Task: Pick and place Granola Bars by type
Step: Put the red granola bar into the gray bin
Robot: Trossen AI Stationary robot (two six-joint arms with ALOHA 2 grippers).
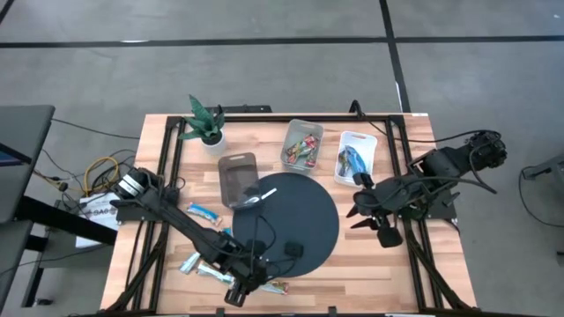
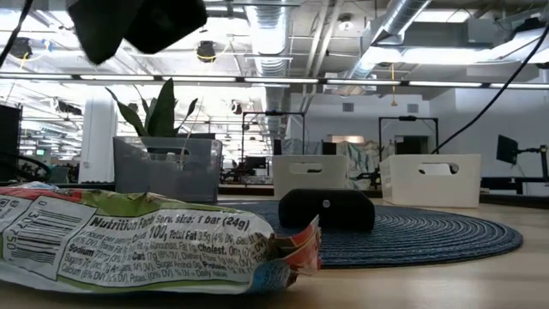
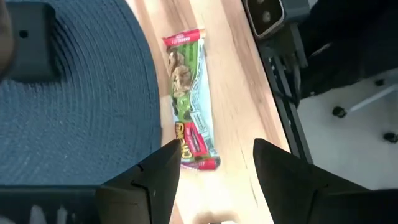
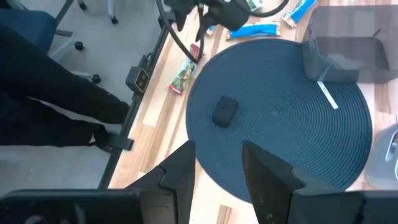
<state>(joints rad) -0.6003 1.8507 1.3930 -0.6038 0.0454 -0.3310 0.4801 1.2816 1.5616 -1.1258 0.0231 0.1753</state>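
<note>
A red-and-green granola bar (image 3: 188, 99) lies flat on the wood by the near edge of the table (image 1: 275, 287), beside the round mat; it fills the foreground of the low view (image 2: 146, 249). My left gripper (image 3: 217, 165) is open above the bar's end, one finger on either side of it, and shows in the high view (image 1: 236, 293). Blue and light blue bars (image 1: 201, 211) (image 1: 196, 264) lie on the table's left part. My right gripper (image 1: 377, 227) is partly shut and waits over the mat's right edge (image 4: 217, 163).
The dark round mat (image 1: 308, 220) carries a small black block (image 1: 293, 251) and a white stick (image 1: 260, 195). At the far side stand a grey bin (image 1: 238, 179), a clear bin with red-green bars (image 1: 301, 145), a white bin with blue bars (image 1: 355, 158) and a plant (image 1: 207, 123).
</note>
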